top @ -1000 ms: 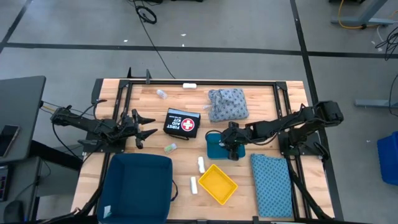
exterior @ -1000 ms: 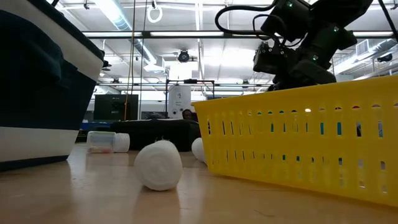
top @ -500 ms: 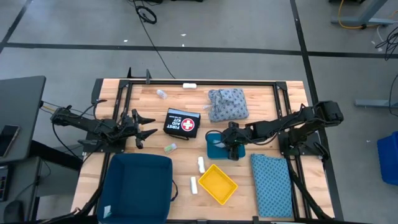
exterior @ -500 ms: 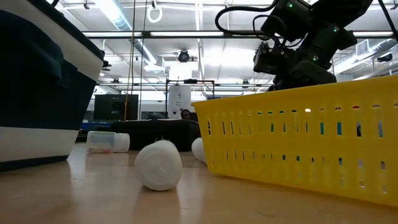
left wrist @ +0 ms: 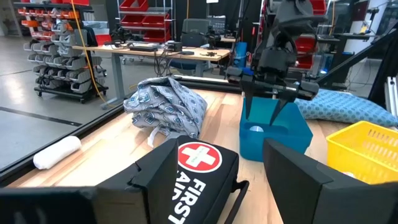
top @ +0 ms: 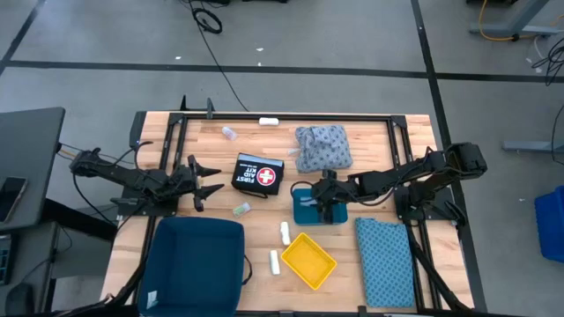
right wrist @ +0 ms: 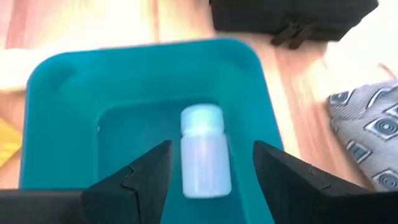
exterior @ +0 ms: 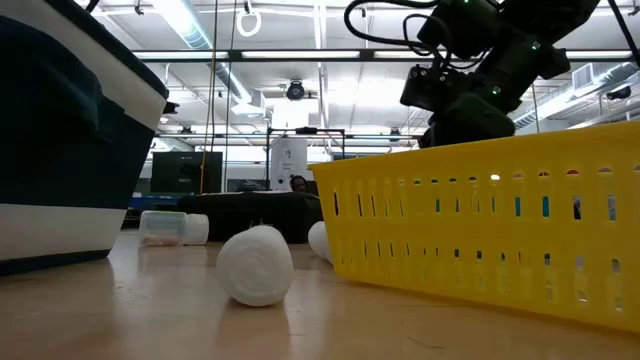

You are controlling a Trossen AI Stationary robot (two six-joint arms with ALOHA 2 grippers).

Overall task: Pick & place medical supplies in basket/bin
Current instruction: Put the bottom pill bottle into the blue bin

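Right gripper (right wrist: pixel 210 163) — white-capped clear vial (right wrist: pixel 204 150) below

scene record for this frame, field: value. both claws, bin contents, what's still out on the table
right claw: open, above the teal bin, holding nothing
left claw: open, empty, waiting at the table's left side
teal bin contents: one clear vial lying on its floor
yellow basket: empty
still on table: two vials, white rolls, grey-blue cloth bundle, flat blue cloth
also present: first aid kit, large dark blue bin
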